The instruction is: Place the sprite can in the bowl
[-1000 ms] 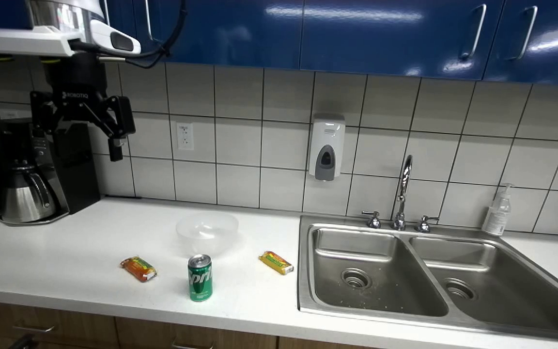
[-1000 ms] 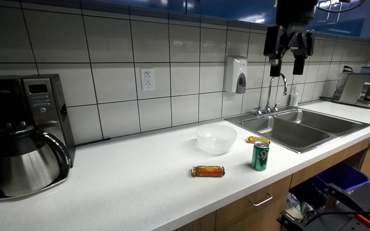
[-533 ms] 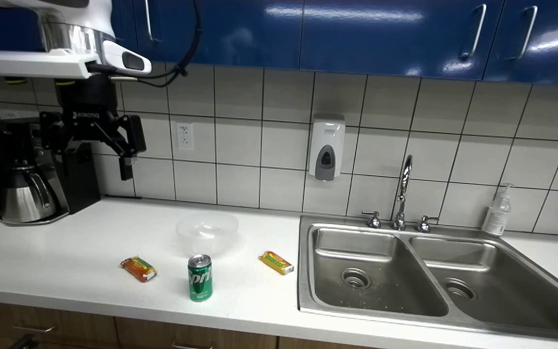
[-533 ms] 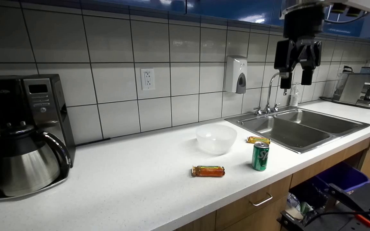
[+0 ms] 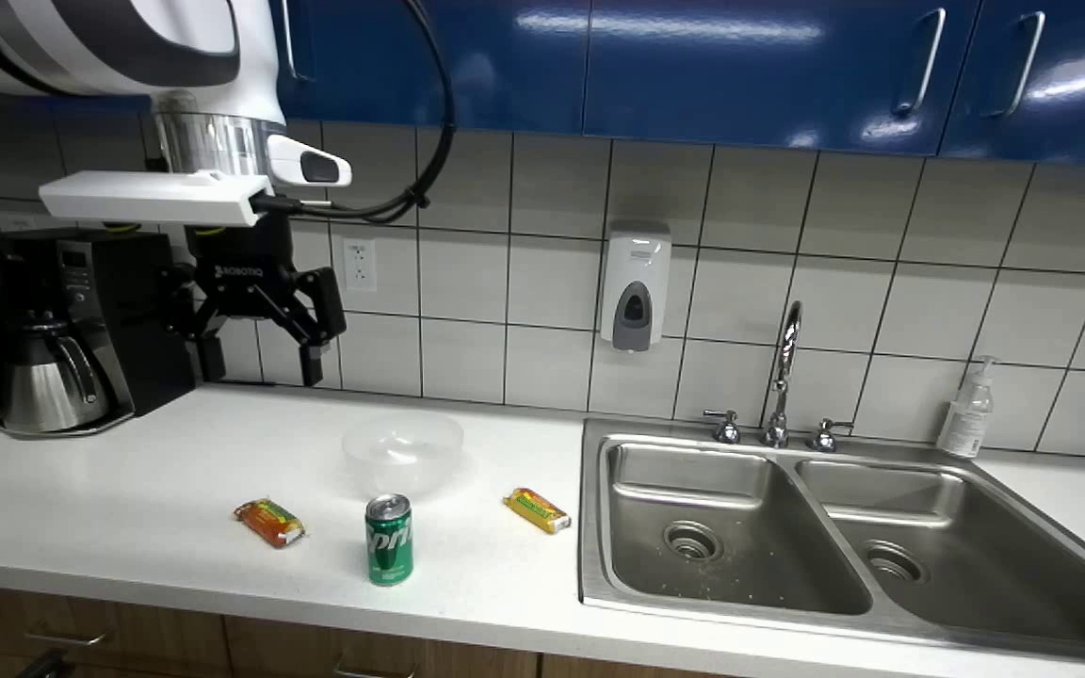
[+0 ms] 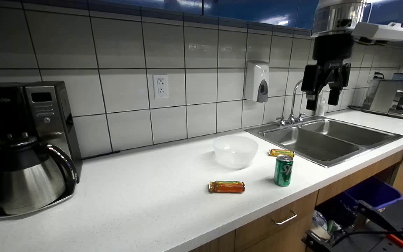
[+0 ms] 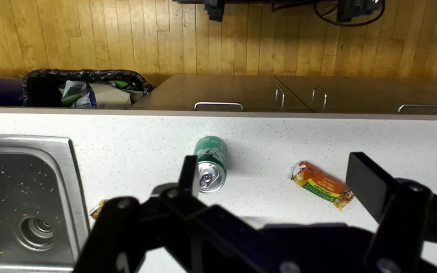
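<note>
Where the gripper (image 5: 261, 365) hangs: above the white counter (image 5: 128, 508), fingers (image 5: 311, 369) pointing down, apart from the can (image 5: 390, 556) and the bowl (image 6: 235, 152) in both exterior views.
Jaws: wide; the wrist view shows a broad gap between them.
Can: green, silver top, light lettering; upright on the counter near its front edge, outside the bowl.
Bowl: round, whitish, see-through; set back from the can, nearer the tiled wall (image 6: 124, 91).
Orange packet (image 5: 269, 523): flat on the counter, to the side of the can towards the coffee maker (image 6: 44, 122).
Yellow packet (image 5: 537, 510): flat, between the bowl and the sink (image 5: 655, 431); in the wrist view one end shows, the rest hidden by the gripper.
Sink: steel, double; tap (image 5: 781, 382) along the back rim.
Coffee maker: beside the wall, steel jug (image 6: 30, 185) standing in it.
Soap dispenser (image 5: 635, 282): on the tiled wall near the tap.
Drawers (image 5: 156, 636): wooden, metal handles, under the counter.
</note>
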`<state>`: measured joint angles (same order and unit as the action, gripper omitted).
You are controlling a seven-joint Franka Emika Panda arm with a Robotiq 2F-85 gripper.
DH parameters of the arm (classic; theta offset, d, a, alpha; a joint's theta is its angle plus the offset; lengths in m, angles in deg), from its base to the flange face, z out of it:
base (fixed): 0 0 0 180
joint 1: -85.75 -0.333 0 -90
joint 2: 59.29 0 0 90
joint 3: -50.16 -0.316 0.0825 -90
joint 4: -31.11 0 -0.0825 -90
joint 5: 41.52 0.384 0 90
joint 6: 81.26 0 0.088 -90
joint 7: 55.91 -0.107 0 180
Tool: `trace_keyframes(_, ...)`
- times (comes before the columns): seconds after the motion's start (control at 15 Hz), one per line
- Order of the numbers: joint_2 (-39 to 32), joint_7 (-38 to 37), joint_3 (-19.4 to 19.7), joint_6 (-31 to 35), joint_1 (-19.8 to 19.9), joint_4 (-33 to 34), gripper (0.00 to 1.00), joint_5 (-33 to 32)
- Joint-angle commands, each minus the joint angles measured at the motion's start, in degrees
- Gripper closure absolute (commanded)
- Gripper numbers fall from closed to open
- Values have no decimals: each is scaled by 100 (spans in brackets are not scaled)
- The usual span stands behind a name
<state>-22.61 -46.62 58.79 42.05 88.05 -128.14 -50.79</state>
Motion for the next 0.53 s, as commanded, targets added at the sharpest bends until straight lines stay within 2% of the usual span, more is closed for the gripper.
trace_keyframes(0.0, -446, 179, 43, 536, 230, 7, 0, -138)
trace_keyframes(0.47, -1423, 68, 39, 1370, 453, 0, 0, -122)
